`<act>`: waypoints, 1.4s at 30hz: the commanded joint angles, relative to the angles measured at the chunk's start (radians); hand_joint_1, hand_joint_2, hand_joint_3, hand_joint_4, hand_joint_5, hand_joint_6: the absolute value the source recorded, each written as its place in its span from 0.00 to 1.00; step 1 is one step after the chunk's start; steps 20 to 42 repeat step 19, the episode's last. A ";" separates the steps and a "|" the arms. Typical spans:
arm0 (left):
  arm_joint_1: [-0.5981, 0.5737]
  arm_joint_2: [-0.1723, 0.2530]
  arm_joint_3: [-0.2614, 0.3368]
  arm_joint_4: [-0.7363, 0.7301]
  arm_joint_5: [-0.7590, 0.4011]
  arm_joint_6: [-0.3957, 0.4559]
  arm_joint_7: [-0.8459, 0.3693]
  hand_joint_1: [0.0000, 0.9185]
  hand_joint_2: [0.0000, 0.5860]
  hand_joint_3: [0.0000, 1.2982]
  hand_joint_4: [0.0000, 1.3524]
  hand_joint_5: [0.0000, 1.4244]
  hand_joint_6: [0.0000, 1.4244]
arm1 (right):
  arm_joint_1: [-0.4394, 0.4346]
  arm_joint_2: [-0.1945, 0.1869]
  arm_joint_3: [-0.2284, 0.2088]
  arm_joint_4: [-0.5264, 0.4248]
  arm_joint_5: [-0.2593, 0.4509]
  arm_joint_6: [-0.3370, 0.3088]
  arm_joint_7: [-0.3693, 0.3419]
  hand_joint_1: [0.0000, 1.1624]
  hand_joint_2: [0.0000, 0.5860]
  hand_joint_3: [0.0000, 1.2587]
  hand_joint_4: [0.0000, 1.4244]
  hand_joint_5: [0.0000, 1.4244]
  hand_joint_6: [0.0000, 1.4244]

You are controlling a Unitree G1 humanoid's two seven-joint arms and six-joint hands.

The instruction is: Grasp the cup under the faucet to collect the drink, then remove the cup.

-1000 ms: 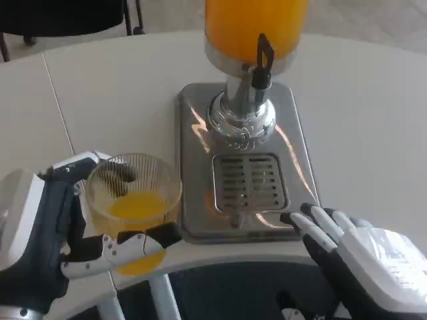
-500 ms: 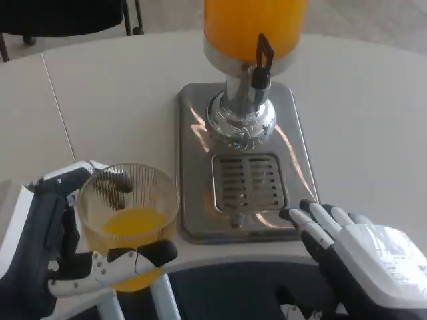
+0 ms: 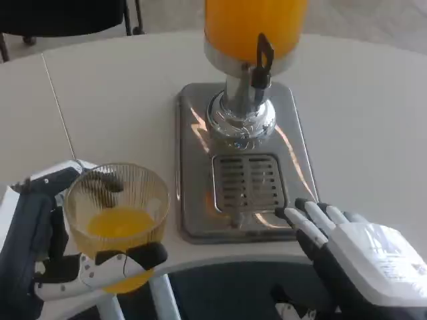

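A clear ribbed cup (image 3: 117,220) partly filled with orange juice sits in my left hand (image 3: 50,267), whose fingers wrap its sides at the table's front left edge. The cup is well left of the dispenser's faucet (image 3: 260,63) and the drip grate (image 3: 249,183). The juice dispenser (image 3: 253,27) with its orange tank stands on a steel base (image 3: 193,167). My right hand (image 3: 350,257) hovers at the front right corner of the base, fingers apart and holding nothing.
The white table (image 3: 120,100) curves away in front, with a seam on the left (image 3: 59,107). A dark chair (image 3: 60,17) stands beyond the far left edge. The table's front edge runs just under both hands.
My left hand has carried the cup further left and toward me, away from the steel base. The right hand has stayed near the base's front right corner, shifting slightly.
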 commanded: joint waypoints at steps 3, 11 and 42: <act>0.017 -0.014 0.008 -0.034 -0.026 -0.051 -0.010 0.64 0.00 0.75 0.85 0.95 1.00 | 0.022 0.001 0.000 -0.003 -0.007 -0.014 0.005 0.53 0.83 0.06 0.00 0.00 0.00; 0.049 -0.027 0.012 -0.062 -0.027 -0.055 -0.019 0.64 0.00 0.75 0.85 0.95 1.00 | 0.051 0.000 -0.010 -0.023 0.011 -0.023 0.002 0.53 0.83 0.06 0.00 0.00 0.00; 0.067 -0.039 0.012 -0.077 -0.024 -0.058 -0.023 0.64 0.00 0.75 0.85 0.95 1.00 | 0.067 -0.004 -0.028 -0.026 0.038 -0.025 -0.002 0.53 0.83 0.06 0.00 0.00 0.00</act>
